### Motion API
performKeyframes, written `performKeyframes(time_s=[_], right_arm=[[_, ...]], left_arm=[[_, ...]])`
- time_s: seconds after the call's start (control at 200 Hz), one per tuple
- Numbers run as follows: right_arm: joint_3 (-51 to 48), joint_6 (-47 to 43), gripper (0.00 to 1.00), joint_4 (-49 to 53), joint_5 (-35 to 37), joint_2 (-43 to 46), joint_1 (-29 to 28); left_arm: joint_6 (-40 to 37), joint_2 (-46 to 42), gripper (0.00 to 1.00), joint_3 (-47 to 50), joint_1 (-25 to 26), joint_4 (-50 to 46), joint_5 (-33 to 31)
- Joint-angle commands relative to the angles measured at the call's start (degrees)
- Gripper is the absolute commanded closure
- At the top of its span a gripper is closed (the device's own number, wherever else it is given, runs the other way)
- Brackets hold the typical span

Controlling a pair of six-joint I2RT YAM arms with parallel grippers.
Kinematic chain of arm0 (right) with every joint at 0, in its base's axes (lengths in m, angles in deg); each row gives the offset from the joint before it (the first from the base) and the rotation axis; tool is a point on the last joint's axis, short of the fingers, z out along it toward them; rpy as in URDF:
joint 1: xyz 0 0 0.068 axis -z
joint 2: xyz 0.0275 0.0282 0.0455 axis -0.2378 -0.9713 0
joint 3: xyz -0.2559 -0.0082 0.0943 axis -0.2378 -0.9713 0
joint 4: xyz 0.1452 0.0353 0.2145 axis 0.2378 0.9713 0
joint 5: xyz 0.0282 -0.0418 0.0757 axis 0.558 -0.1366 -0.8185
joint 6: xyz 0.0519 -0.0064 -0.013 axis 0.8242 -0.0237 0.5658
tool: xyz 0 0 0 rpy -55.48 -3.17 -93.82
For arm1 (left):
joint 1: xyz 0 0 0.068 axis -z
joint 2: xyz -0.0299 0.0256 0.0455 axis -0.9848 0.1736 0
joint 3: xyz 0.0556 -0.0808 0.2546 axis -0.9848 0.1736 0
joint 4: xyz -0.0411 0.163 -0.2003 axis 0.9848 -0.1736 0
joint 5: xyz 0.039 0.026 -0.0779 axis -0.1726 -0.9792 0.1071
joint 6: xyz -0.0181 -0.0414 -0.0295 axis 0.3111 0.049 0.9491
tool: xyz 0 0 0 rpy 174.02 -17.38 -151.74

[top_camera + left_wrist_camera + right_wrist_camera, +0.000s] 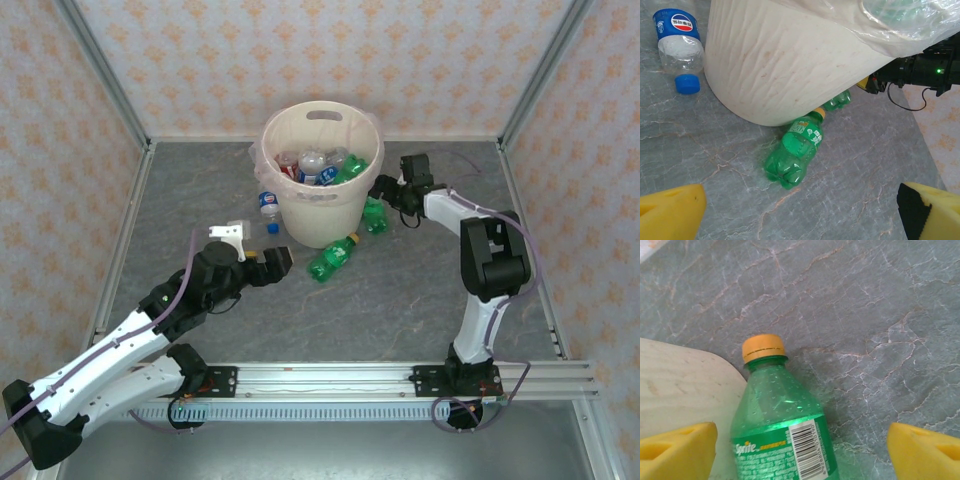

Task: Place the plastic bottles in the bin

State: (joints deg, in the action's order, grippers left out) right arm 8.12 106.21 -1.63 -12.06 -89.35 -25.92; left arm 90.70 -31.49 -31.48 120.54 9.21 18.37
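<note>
Right jaws stand open on both sides of a green Sprite bottle [780,435] beside the bin [680,385], ready to grab it. Left jaws are open too, facing a second green bottle [795,150].

The light is bright, even and diffuse, and comes from above. In the top view the bin [322,190] throws only a faint, soft shadow on the table [400,300], and the pale walls [200,60] look slightly washed out. In the left wrist view the liner [900,30] carries white glare. The green bottle [792,155] glows and lays a small dark shadow beneath itself, and the left pads [670,212] in the bottom corners are soft. In the right wrist view the Sprite bottle [775,410] is sharp with a bright glint, and the right pads [675,450] are blurred.
</note>
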Motion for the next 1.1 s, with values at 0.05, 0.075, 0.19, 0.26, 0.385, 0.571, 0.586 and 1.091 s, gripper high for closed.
performKeyframes(time_s=[0.05,0.075,0.19,0.26,0.385,0.571,0.586,1.091], right_arm=[[2.2,-2.0,0.13,3.6,-2.6,-2.2,0.0],[1.9,-2.0,0.12,3.4,-2.7,-2.1,0.0],[1.4,-2.5,0.12,3.6,-3.6,-2.1,0.1],[0.9,-3.0,0.13,4.1,-3.4,-2.1,0.1],[-1.5,-2.9,0.13,4.2,2.4,-0.1,0.0],[-7.8,-2.5,0.13,2.2,7.1,6.1,0.0],[-8.3,-2.5,0.13,1.9,7.2,6.7,0.0],[-14.3,-2.4,0.16,5.2,10.7,10.5,-0.7]], left_arm=[[-1.1,-1.5,0.01,-1.0,0.3,-1.9,-1.7],[-1.2,-1.6,0.01,-0.9,0.3,-1.9,-1.8],[-1.4,-1.7,0.01,-1.2,0.3,-2.5,-1.8],[-1.7,-1.8,0.01,-1.4,0.3,-2.8,-2.0],[-1.8,-1.8,0.01,-1.0,0.3,-2.4,-2.4],[-1.5,-1.9,0.01,0.2,0.3,-2.0,-2.5],[-1.5,-1.9,0.01,0.2,0.3,-1.8,-2.5],[-2.5,-5.2,0.01,3.0,0.3,-1.5,-3.9]])
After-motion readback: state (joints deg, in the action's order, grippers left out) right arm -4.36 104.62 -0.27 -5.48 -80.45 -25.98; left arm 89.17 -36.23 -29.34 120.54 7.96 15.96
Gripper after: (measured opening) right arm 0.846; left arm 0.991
